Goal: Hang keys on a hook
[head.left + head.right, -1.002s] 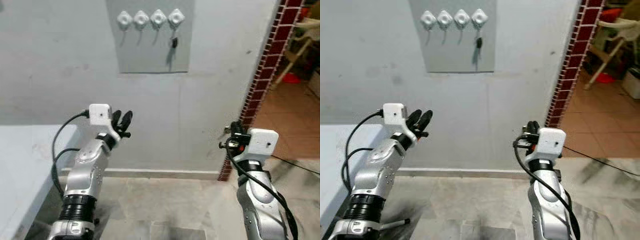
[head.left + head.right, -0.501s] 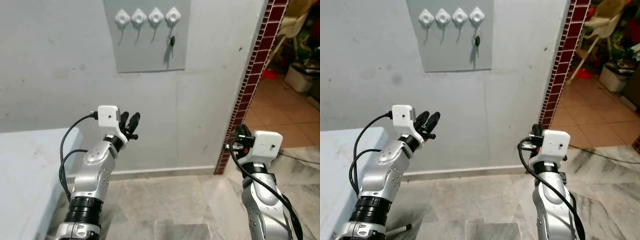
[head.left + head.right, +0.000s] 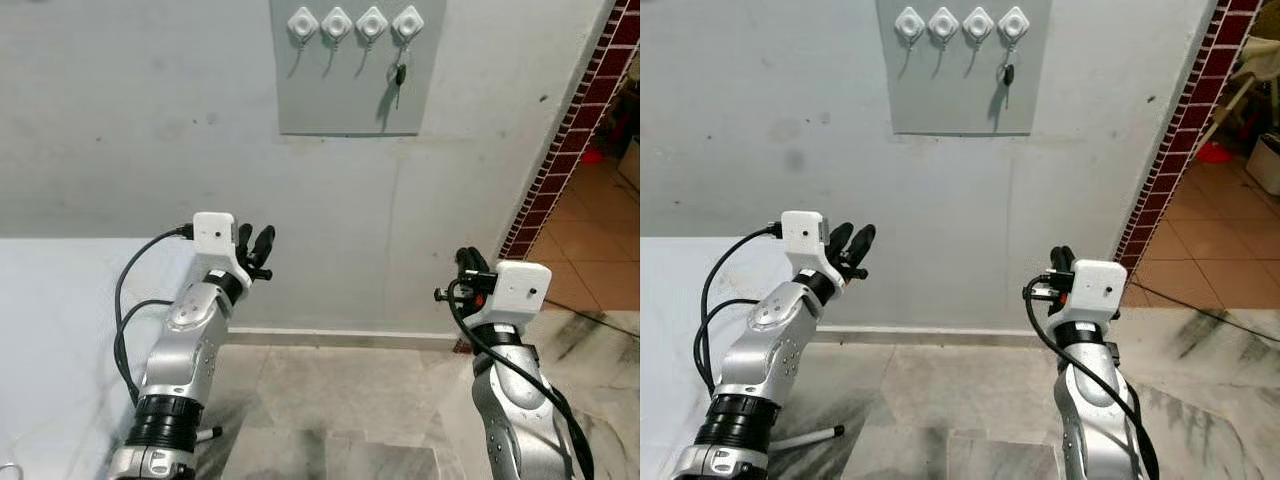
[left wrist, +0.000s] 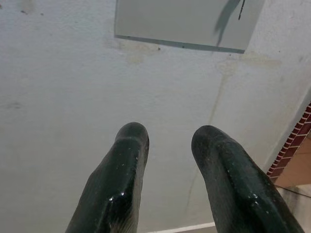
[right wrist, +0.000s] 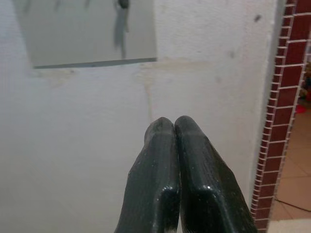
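Note:
A grey panel (image 3: 348,100) on the wall carries a row of several white hooks (image 3: 354,22). A dark key (image 3: 399,76) hangs from the rightmost hook (image 3: 407,22). My left gripper (image 3: 254,248) is raised well below and to the left of the panel, open, with nothing between its fingers (image 4: 124,179). My right gripper (image 3: 467,263) is held up below and to the right of the panel, shut and empty, its fingertips (image 5: 167,127) pressed together. The key's lower end and its shadow show at the panel's edge (image 5: 120,14) in the right wrist view.
A white tabletop (image 3: 60,340) stands at the left beside my left arm. A red-tiled wall edge (image 3: 565,140) marks a doorway at the right, with an orange tiled floor (image 3: 600,230) beyond. Grey marble floor (image 3: 330,410) lies below.
The whole picture has shifted right, so the camera turned left; the panel now sits right of centre. Both grippers hold about the same pose.

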{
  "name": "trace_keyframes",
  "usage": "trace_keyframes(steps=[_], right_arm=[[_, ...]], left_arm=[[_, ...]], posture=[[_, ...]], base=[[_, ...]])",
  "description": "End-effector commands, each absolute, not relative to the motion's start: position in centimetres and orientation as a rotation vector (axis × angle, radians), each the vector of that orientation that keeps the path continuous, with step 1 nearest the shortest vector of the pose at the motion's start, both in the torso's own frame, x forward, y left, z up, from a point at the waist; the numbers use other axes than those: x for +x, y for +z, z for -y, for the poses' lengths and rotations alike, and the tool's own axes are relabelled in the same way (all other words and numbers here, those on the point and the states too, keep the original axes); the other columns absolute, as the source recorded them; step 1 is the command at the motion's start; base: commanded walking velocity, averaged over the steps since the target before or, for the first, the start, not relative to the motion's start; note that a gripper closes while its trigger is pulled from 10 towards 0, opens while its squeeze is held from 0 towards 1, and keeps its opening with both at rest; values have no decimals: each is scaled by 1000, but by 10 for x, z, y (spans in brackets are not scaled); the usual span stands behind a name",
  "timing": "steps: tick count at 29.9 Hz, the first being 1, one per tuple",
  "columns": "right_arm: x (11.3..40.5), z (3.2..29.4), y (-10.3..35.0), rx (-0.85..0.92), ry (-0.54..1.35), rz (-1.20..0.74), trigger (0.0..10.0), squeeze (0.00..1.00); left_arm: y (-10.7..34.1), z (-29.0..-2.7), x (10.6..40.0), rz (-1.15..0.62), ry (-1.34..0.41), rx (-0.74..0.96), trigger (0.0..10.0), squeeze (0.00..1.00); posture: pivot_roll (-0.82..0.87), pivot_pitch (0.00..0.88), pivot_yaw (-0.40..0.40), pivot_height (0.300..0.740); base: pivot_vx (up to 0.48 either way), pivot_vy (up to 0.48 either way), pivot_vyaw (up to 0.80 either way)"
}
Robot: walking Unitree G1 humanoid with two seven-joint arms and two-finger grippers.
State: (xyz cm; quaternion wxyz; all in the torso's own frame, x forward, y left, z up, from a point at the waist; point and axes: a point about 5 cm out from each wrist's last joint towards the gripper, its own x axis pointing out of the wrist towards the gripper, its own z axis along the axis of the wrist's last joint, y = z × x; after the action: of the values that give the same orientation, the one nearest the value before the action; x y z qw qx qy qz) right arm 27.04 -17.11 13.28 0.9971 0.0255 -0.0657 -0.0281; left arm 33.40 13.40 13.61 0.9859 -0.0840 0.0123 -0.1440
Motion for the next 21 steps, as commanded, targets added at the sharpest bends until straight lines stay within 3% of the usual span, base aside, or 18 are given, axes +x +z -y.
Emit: trace_keyframes(steps=[1,21], right_arm=[[271,169,137,51,-41,147,10000,0],[270,170,137,43,-38,142,10000,0]], left_arm=[[142,-138,334,3,-286,-151,10000,0],[142,-136,334,4,-284,-167,10000,0]], posture=[[37,0,46,740],[36,0,41,740]], base=[[401,0,0],[443,0,0]])
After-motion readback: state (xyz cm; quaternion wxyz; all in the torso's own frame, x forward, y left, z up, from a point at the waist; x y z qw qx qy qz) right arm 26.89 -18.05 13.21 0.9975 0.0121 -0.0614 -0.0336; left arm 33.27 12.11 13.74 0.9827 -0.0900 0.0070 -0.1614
